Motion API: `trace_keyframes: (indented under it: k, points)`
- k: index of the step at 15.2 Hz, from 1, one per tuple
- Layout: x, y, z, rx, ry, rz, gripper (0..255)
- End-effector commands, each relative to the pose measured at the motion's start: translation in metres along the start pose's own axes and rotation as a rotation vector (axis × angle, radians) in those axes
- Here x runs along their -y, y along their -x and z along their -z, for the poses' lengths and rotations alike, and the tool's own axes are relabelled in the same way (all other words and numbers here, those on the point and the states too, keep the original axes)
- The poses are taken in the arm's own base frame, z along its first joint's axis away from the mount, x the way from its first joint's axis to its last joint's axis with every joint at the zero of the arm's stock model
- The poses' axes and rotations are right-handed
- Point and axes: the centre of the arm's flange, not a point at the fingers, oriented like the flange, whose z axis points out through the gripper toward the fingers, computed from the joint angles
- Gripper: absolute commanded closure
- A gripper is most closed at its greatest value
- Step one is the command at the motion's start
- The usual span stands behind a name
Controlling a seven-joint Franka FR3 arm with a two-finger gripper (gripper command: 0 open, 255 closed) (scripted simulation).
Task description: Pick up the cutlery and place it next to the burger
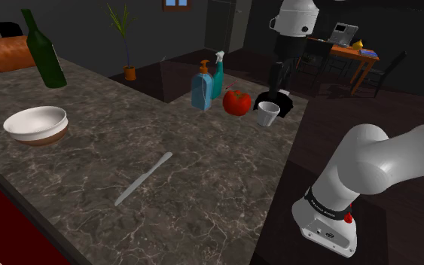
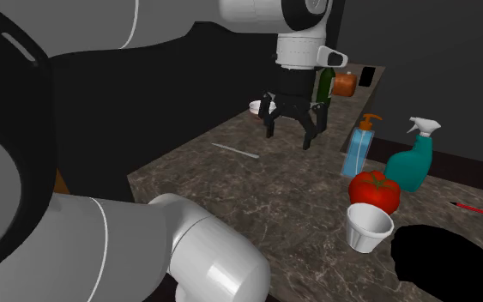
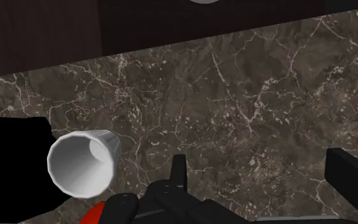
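The cutlery is a grey knife [image 1: 144, 178] [image 2: 235, 151] lying flat near the middle of the dark marble counter [image 1: 202, 173]. An orange-brown, bun-like burger [image 1: 3, 53] [image 2: 344, 84] sits at the counter's far end, at the shoulder view's upper left. My gripper [image 1: 278, 84] [image 2: 289, 137] [image 3: 263, 175] hangs open and holds nothing. It is above the counter near the white cup [image 1: 268, 113] [image 3: 82, 162], well away from the knife. Bare marble lies between its fingers [image 3: 179, 168].
A white bowl [image 1: 37, 124] and a green bottle [image 1: 43, 49] stand between the knife and the burger. A tomato [image 1: 236, 102] [image 2: 375, 190], a blue soap dispenser [image 1: 201, 88], a teal spray bottle [image 1: 218, 75] and a flat black shape [image 2: 441, 262] cluster by the cup.
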Motion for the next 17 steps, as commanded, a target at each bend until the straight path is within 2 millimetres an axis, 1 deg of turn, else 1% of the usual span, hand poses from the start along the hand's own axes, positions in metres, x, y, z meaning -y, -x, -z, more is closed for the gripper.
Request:
trace_keyframes:
  k: [1, 5, 9, 13, 17]
  points:
    - [0.0, 0.0, 0.0, 0.0, 0.0, 0.0, 0]
    - [0.051, 0.001, -0.016, 0.005, 0.006, -0.149, 0]
    - [0.101, -0.005, -0.033, 0.01, 0.011, -0.297, 0]
    - [0.15, -0.018, -0.05, 0.015, 0.017, -0.446, 0]
    - [0.197, -0.038, -0.067, 0.02, 0.022, -0.594, 0]
